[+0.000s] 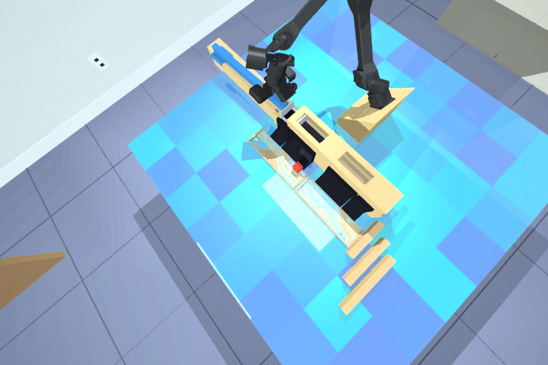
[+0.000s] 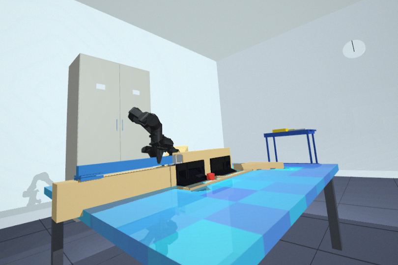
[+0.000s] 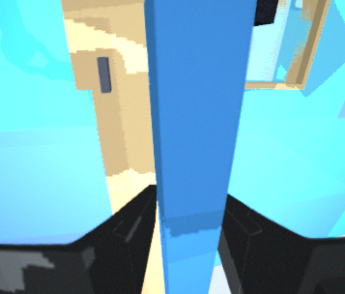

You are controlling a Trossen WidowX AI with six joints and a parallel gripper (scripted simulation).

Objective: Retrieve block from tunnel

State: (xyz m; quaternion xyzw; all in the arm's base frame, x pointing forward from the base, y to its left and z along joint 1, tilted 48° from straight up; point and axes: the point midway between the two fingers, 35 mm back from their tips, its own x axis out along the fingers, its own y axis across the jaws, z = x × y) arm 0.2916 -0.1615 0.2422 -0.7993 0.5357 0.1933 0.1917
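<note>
The tunnel (image 1: 333,143) (image 2: 206,163) is a pale wooden box with two top windows and black-lined side openings. A long blue handle (image 1: 241,71) (image 2: 125,163) (image 3: 196,121) runs out of its left end over a wooden rail (image 2: 112,188) (image 3: 131,121). The cage's grey end (image 1: 287,109) (image 2: 177,159) shows at the tunnel mouth. My gripper (image 1: 273,94) (image 2: 158,160) (image 3: 181,191) is shut on the blue handle, close to the tunnel. A small red block (image 1: 297,167) (image 2: 210,176) lies outside, at the tray in front of the left side opening. Another grey part of the cage shows through the left top window.
Two shallow wood-rimmed trays, one rim (image 3: 313,41) seen in the wrist view, lie along the tunnel's side. Three wooden rods (image 1: 364,239) (image 1: 366,261) (image 1: 367,284) lie past its far end. A wooden wedge (image 1: 360,124) stands at the arm's base.
</note>
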